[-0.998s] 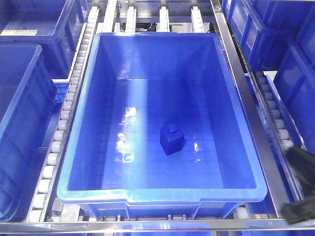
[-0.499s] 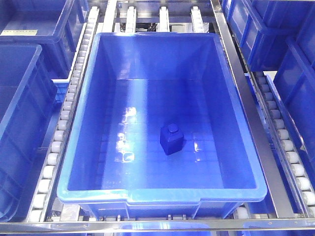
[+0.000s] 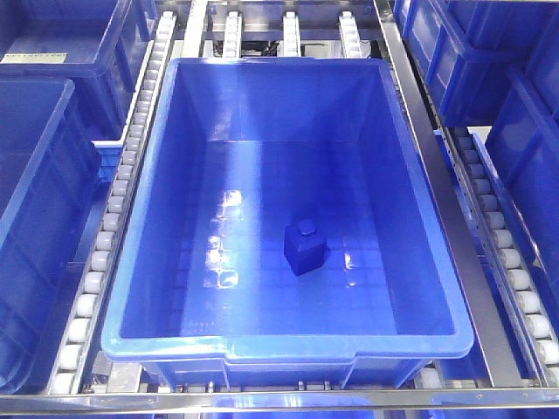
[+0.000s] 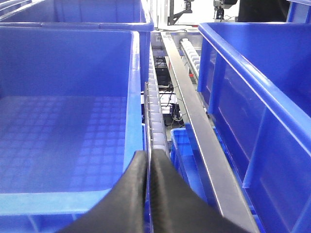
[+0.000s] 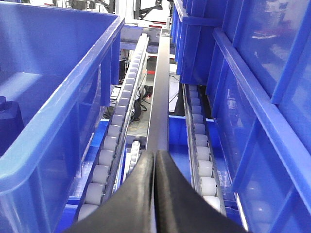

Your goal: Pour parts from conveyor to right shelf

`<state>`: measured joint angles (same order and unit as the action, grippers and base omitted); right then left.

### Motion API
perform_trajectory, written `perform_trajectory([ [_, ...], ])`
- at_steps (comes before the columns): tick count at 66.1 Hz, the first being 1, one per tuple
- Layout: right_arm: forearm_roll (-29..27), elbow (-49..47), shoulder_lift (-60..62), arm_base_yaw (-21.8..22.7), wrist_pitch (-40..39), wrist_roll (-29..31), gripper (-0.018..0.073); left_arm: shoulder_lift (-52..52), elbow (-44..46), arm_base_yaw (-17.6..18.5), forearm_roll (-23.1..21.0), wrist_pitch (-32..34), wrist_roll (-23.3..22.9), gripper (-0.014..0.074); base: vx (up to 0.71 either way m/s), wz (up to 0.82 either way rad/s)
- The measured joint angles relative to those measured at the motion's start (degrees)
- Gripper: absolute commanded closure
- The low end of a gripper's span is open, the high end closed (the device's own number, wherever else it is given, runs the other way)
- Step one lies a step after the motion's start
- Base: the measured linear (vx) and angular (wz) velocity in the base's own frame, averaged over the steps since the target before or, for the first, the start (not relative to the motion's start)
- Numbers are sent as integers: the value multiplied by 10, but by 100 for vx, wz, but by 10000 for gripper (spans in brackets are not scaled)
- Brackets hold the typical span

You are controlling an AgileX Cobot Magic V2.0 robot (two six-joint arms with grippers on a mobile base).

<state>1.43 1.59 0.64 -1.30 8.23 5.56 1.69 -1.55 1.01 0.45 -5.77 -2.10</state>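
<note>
hidden: part (image 5: 9, 119) is cut off at the right wrist view's left edge, behind the bin wall (image 5: 63, 111).
change: my right arm was at the front view's lower right corner a second ago, now gone.
left fingers (image 4: 147, 194): pressed together, empty.
right fingers (image 5: 154, 191): pressed together, empty.
part (image 3: 304, 247): upright on centre bin (image 3: 437, 262) floor, on the conveyor rollers (image 3: 105, 236), well apart from both fingers.

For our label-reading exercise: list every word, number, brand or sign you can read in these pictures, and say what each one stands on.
No text can be read in any view.
Pale strip label on the rim of the upper-left bin, front view: too small and blurred to read.
Centre bin and the part in it: no markings visible.
</note>
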Motion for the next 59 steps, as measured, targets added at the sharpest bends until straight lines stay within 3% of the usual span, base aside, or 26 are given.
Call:
perform_trajectory([
  [59,0,0,0,0,0,0,568,0,0,0,0,0,0,602,0,0],
])
